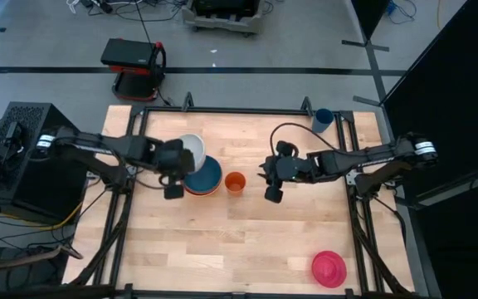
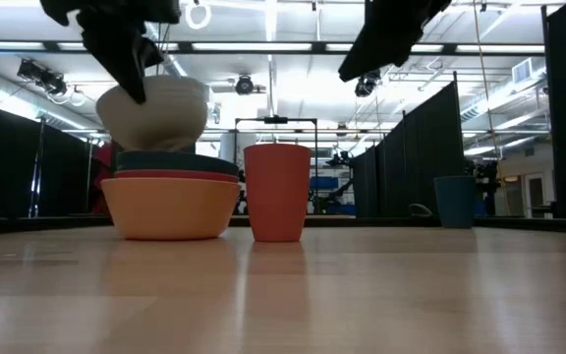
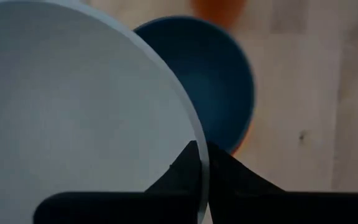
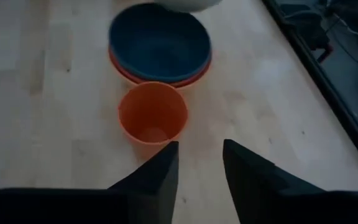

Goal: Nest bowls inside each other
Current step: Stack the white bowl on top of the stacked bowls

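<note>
Hanging above the table on the left side, the left gripper (image 1: 173, 177) has its fingers (image 3: 188, 167) pinched tight on the rim of the white bowl (image 1: 191, 149), one finger inside the rim and one outside. That white bowl is clear of the table, tilted, floating just over the stack. From table height it shows its pale underside above the stack's far left edge, with a small gap under it.

And the stack itself: teal-blue bowl (image 1: 207, 174) on top, red bowl (image 2: 165, 175) showing as a thin band beneath it, orange bowl (image 2: 170, 206) at the bottom, sitting on the wooden table (image 1: 247, 241). All three nested, left of the table's middle.

Just to the right of the stack stands the small orange cup (image 1: 236, 183), upright, mouth up, very close beside the bowls; whether it touches them I cannot tell.

Over on the right, the right gripper (image 1: 272, 184) is held in the air, just right of the orange cup, pointing toward it. Its fingers (image 4: 159, 167) stand parted with a narrow gap and nothing between them.

Way off at the near right corner, the magenta-pink bowl (image 1: 329, 268) sits mouth up, well apart from everything. At the far right edge, a dark-blue cup (image 1: 323, 120) stands upright.
</note>
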